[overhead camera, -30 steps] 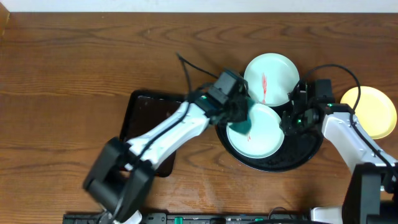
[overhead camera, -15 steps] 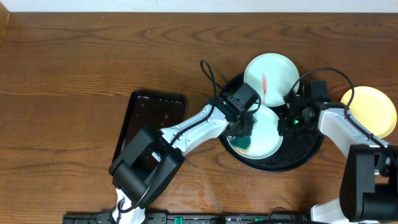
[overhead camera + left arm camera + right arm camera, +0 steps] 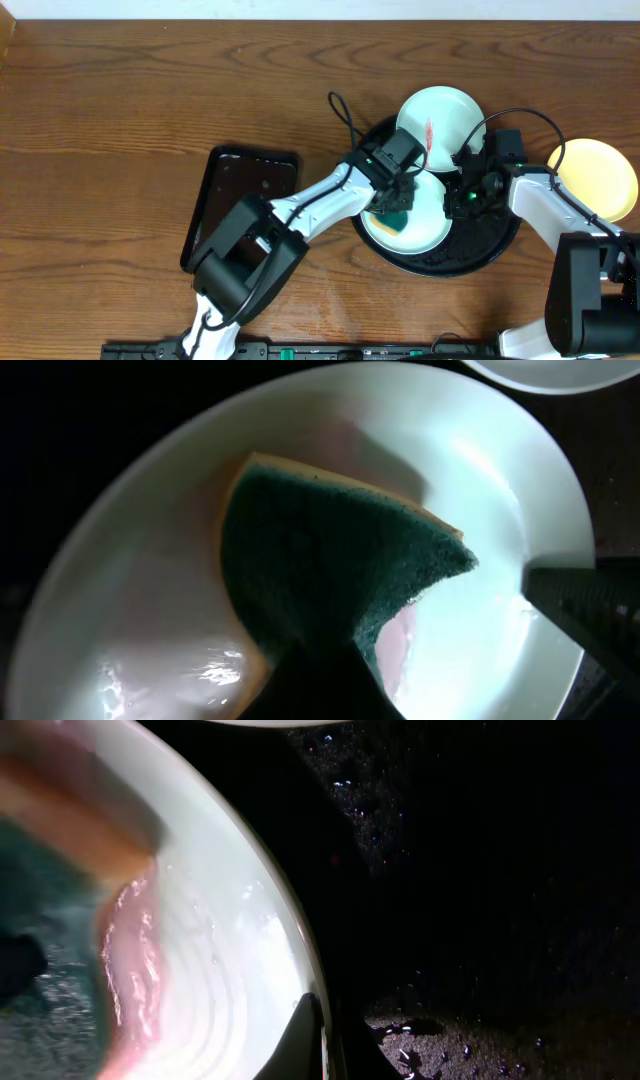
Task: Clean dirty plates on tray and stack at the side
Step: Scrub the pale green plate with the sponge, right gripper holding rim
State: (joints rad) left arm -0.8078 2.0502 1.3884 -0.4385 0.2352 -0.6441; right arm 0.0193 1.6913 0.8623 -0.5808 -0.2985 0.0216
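Observation:
The black round tray (image 3: 488, 243) carries two white plates. The upper plate (image 3: 440, 125) has a red smear. On the lower plate (image 3: 425, 228) my left gripper (image 3: 396, 203) is shut on a green sponge (image 3: 320, 560) with a yellow back, pressed flat on the plate's wet pinkish surface (image 3: 480, 480). From the right, my right gripper (image 3: 462, 200) is shut on this plate's rim (image 3: 300, 960), one finger inside it and one outside (image 3: 320, 1035). The pale yellow plate (image 3: 592, 178) lies on the table to the right of the tray.
A smaller dark rectangular tray (image 3: 235, 195) lies left of the round tray, partly under my left arm. Water drops speckle the tray floor (image 3: 480, 970). A black cable (image 3: 345, 112) loops above the left wrist.
My right gripper has closed onto the lower plate's rim. The left gripper has lowered the sponge onto that plate, and the left arm has swung in.

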